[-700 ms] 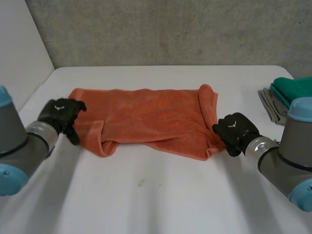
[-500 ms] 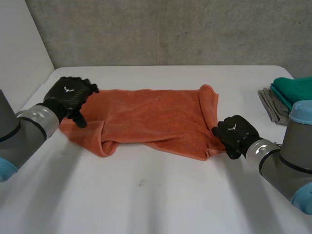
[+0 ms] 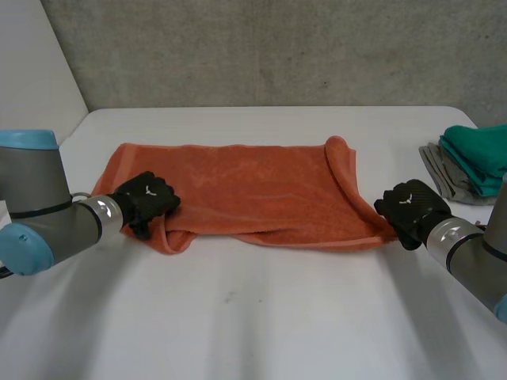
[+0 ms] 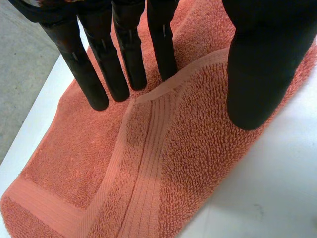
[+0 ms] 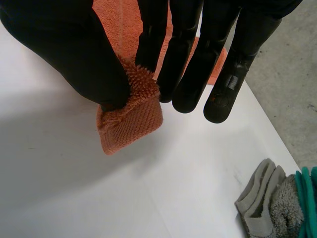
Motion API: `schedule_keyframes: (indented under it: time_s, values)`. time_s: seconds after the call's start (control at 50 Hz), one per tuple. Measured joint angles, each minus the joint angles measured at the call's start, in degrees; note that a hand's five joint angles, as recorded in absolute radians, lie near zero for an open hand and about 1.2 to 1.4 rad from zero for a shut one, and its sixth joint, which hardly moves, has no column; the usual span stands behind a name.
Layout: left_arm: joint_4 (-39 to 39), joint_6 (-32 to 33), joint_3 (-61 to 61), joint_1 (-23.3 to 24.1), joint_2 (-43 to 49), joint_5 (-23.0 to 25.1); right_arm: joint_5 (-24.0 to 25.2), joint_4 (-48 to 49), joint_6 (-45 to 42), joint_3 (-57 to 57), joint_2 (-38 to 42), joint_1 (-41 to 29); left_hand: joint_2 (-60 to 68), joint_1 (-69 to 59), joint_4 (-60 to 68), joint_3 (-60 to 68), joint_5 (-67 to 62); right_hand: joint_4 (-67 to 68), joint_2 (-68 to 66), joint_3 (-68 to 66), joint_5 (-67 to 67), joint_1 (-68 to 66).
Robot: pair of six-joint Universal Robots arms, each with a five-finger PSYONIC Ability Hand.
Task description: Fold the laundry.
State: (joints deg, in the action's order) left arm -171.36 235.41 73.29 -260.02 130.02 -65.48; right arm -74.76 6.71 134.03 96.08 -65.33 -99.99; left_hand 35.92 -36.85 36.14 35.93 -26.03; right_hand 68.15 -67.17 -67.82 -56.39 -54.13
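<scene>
Head view gives us the orange terry towel (image 3: 253, 186) lying lengthwise across the middle of the frame on the white table (image 3: 261, 317), its long edges running left to right. At its right end a fold stands up as a soft ridge. From there the right edge slants down to the right hand (image 3: 408, 207) at the right-centre of the frame.

In the right wrist view we see that hand clamped on the towel's corner. The thumb (image 5: 74, 54) and one finger (image 5: 151, 34) pinch the hemmed tip between them, and the other fingers reach out straight beside it. A small piece of the corner pokes out past the thumb's tip.

We find the left hand (image 3: 146, 204) at the left-centre of the head view, on the towel's near left corner, where the cloth is doubled over into a small flap. In the left wrist view its fingers (image 4: 124, 64) are straight and held apart from the thumb. Their tips are set on the flat layer just beyond the flap's ribbed hem, and the thumb presses on the flap itself. We see nothing pinched there.

At the right edge of the head view a teal folded cloth (image 3: 479, 150) lies on a grey folded cloth (image 3: 444, 170), apart from the towel. A grey concrete wall (image 3: 277, 47) fills the top of the frame.
</scene>
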Motion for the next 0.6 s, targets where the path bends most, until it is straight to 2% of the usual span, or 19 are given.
schedule_keyframes:
  time_s: [0.08,0.1,0.14,0.16,0.2,0.38,0.4,0.52,0.6]
  values:
    - [-0.1,-0.2,-0.4,0.0,0.5,0.0,0.1,0.0,0.1,0.2,0.0,-0.1,7.6,-6.9,6.9,7.1,-6.7,0.0,0.0,0.0,0.0,0.0]
    - [-0.2,-0.3,-0.6,0.0,0.7,0.0,0.1,0.0,0.1,0.3,0.0,-0.2,12.4,-11.7,11.9,12.0,-11.7,0.0,0.0,0.0,0.0,0.0]
    - [-0.3,-0.4,-0.6,0.0,0.7,0.0,0.1,0.0,0.1,0.4,0.0,-0.3,12.4,-11.7,11.9,12.0,-11.7,0.0,0.0,0.0,0.0,0.0]
    - [-0.4,-0.5,-0.7,0.0,0.8,0.0,0.1,0.0,0.2,0.5,-0.1,-0.4,18.4,-17.4,18.0,18.3,-17.7,0.0,0.0,0.0,0.0,0.0]
    - [-0.7,-0.6,-0.7,0.1,0.7,-0.1,0.1,0.0,0.2,0.6,-0.1,-0.6,22.7,-20.8,22.5,22.4,-22.0,0.0,0.0,0.0,0.0,0.0]
    - [-1.9,-0.7,0.7,-0.6,-0.9,-1.0,-0.2,-1.2,-0.1,0.4,-0.2,-0.5,24.0,-21.4,23.9,23.6,-23.1,0.0,0.0,0.0,0.0,0.0]
    - [-1.8,-0.7,1.0,-0.9,-1.2,-1.1,-0.2,-1.6,-0.3,0.3,-0.3,-0.4,31.5,-26.5,31.4,31.2,-29.6,0.0,0.0,0.0,0.0,0.0]
    - [-1.4,-0.8,7.6,-3.4,-7.3,-4.6,-0.4,-12.3,-5.4,-0.1,-1.7,-0.2,32.4,-26.5,32.3,32.1,-29.7,0.0,0.0,0.0,0.0,0.0]
    - [-1.3,-2.4,18.5,-4.7,-17.8,-8.4,-0.9,-25.0,-10.7,0.6,-5.3,0.0,32.4,-26.5,32.3,32.1,-29.7,0.0,0.0,0.0,0.0,0.0]
